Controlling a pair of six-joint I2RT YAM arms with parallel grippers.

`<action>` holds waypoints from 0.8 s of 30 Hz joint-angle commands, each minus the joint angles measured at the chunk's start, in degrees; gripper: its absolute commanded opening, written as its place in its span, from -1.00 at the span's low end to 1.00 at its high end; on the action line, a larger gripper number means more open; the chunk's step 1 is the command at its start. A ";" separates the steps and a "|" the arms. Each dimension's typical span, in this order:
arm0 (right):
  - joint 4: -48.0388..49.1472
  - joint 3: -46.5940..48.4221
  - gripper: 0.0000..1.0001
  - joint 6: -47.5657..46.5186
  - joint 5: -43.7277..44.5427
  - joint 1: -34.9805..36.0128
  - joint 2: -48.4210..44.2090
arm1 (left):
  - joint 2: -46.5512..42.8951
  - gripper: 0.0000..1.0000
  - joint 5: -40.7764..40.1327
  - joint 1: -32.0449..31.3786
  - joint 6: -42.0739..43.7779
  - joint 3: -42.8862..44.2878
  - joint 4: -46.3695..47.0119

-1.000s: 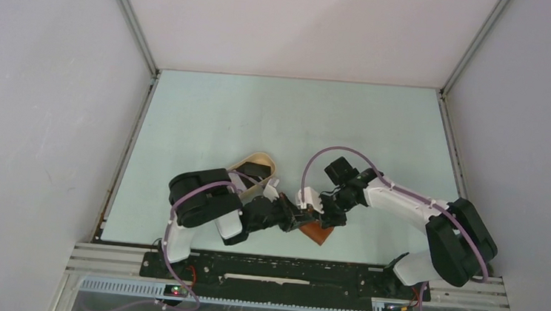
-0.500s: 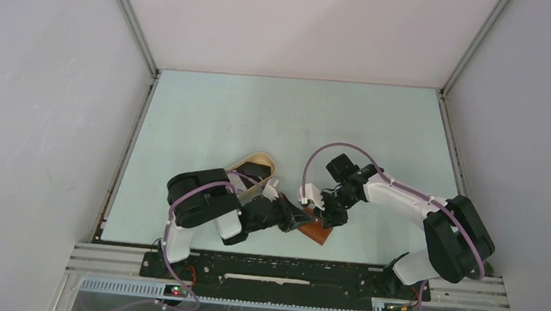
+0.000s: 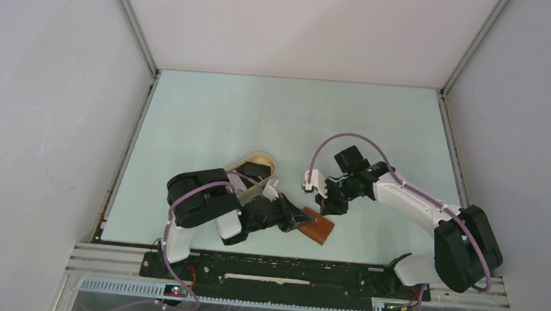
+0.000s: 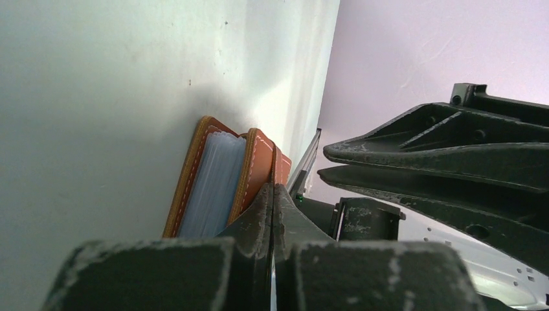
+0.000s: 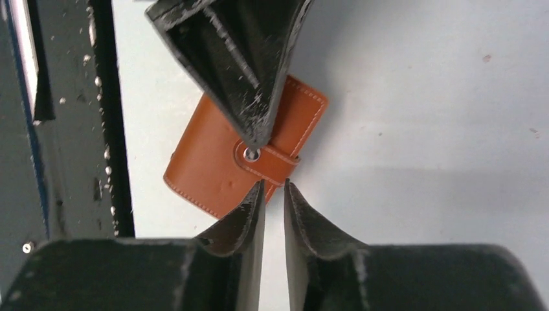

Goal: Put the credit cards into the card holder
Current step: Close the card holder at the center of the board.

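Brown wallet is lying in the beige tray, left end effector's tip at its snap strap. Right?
No: the wallet lies on the table, outside the beige tray, not in it; the top view shows that. The left end effector does have its tip at the snap strap.

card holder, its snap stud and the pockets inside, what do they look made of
The card holder looks like smooth tan-brown leather or an imitation: slight sheen, with pale stitching along the edges. The snap stud seems to be shiny silver metal, since it glints. The pockets inside are probably clear, slightly frosted plastic film: thin see-through sheets stacked between the covers.
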 commanded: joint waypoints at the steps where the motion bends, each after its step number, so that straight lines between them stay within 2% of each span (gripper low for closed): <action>1: 6.46 2.41 -0.60 4.86 2.85 2.72 0.73 | 0.46 -1.00 -0.16 -0.65 2.76 -1.37 -9.38; 4: 5.19 3.24 -0.75 4.67 4.30 4.33 3.31 | 0.55 -1.00 -0.41 -0.72 2.86 -1.63 -9.38; 6: 4.72 3.36 -0.78 4.35 4.99 4.95 3.86 | 0.54 -1.00 -0.37 -0.76 2.82 -1.63 -9.38; 14: 0.13 3.27 -0.74 1.00 4.04 5.70 4.12 | 0.54 -1.00 -0.37 -0.76 2.99 -1.87 -8.92; 24: 0.76 3.09 -0.77 1.22 6.21 7.59 5.71 | 1.12 -1.00 -0.28 -0.76 2.67 -1.98 -8.08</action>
